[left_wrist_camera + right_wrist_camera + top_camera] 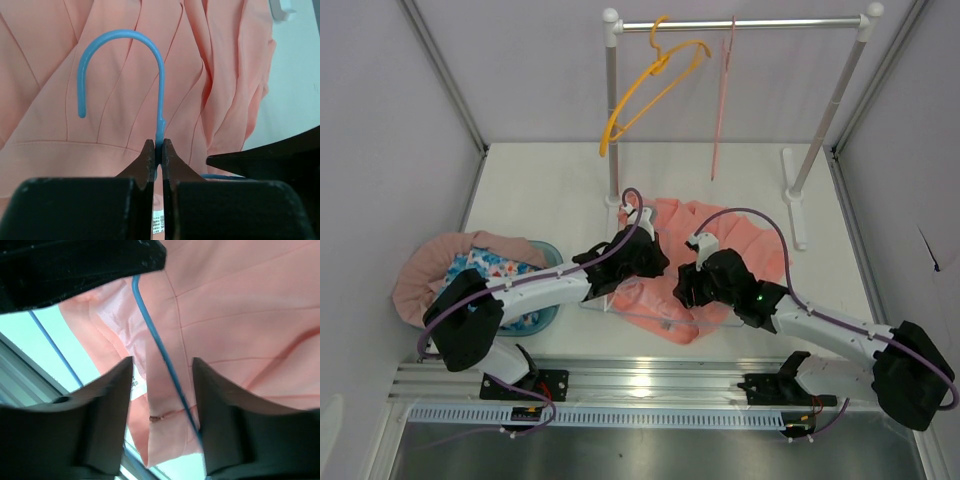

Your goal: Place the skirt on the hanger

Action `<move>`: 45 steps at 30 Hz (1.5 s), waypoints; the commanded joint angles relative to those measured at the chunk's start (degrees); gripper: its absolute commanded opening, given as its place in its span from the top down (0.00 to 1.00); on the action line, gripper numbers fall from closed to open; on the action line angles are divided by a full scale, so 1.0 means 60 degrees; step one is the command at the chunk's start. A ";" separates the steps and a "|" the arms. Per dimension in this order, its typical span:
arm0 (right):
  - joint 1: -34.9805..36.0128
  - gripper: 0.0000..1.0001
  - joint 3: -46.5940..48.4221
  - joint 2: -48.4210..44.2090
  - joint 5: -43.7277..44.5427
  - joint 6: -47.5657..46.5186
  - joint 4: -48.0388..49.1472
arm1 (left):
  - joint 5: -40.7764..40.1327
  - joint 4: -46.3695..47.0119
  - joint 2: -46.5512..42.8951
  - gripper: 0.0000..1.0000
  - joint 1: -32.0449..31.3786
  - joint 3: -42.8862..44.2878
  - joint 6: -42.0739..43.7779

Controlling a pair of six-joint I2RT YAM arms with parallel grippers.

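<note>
A salmon-pink skirt (740,235) lies spread on the white table, also filling the left wrist view (115,60) and the right wrist view (240,315). A thin blue hanger is held up above it; its hook (120,37) curves above my left gripper (157,146), which is shut on the hanger's neck. In the top view the left gripper (642,248) sits on the skirt's left part. My right gripper (162,372) is open over the skirt's waistband edge, with the hanger's blue arm (160,355) and a white label (136,382) between its fingers. In the top view it (692,282) is just right of the left one.
A clothes rail (740,22) stands at the back with a yellow hanger (650,85) and a pink hanger (723,90). Its white feet (792,195) rest on the table. A blue basin (535,290) with pink and floral clothes sits at the left.
</note>
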 commanded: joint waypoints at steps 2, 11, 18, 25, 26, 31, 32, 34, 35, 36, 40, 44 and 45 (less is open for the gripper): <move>0.0051 0.37 0.0763 -0.0887 0.1011 0.0505 -0.1245 | -0.0517 0.0849 -0.0311 1.00 0.0257 -0.0152 -0.0189; 0.0416 0.46 0.1100 -0.2968 0.1261 0.1531 -0.3239 | -0.0562 0.1259 -0.0150 1.00 0.0682 -0.0240 -0.0307; 0.2640 0.65 0.0969 -0.3043 0.2241 0.2921 -0.3929 | -0.0446 0.1493 0.0230 1.00 0.0843 -0.0020 -0.0439; 0.4533 0.61 0.0954 -0.0569 0.3912 0.3904 -0.3491 | -0.0373 0.1728 0.0480 1.00 0.0843 0.0098 -0.0541; 0.4577 0.60 0.0939 -0.0335 0.4073 0.4079 -0.3331 | -0.0358 0.1757 0.0495 1.00 0.0843 0.0083 -0.0556; 0.4168 0.54 0.0954 0.0707 0.4806 0.4593 -0.3751 | -0.0416 0.1831 0.0407 1.00 0.0858 0.0068 -0.0571; 0.4066 0.52 0.0925 0.0708 0.4865 0.4855 -0.3855 | -0.0431 0.1831 0.0378 1.00 0.0844 0.0068 -0.0570; 0.3685 0.52 0.0706 0.0621 0.4895 0.5091 -0.4162 | -0.0445 0.1831 0.0348 1.00 0.0858 0.0038 -0.0570; 0.3539 0.52 0.0618 0.0562 0.4880 0.5193 -0.4294 | -0.0474 0.1845 0.0319 1.00 0.0887 0.0024 -0.0570; 0.3378 0.52 0.0530 0.0532 0.4866 0.5441 -0.4441 | -0.0460 0.1845 0.0304 1.00 0.0887 -0.0019 -0.0570; 0.2587 0.51 0.0148 0.0210 0.4763 0.5839 -0.5041 | -0.0416 0.1977 0.0217 1.00 0.0888 -0.0122 -0.0614; 0.2367 0.55 0.0089 -0.0142 0.4704 0.5854 -0.5130 | -0.0401 0.2006 0.0202 1.00 0.0888 -0.0224 -0.0614; 0.2235 0.65 0.0104 -0.0113 0.4719 0.5883 -0.5218 | -0.0416 0.2006 0.0173 1.00 0.0902 -0.0268 -0.0643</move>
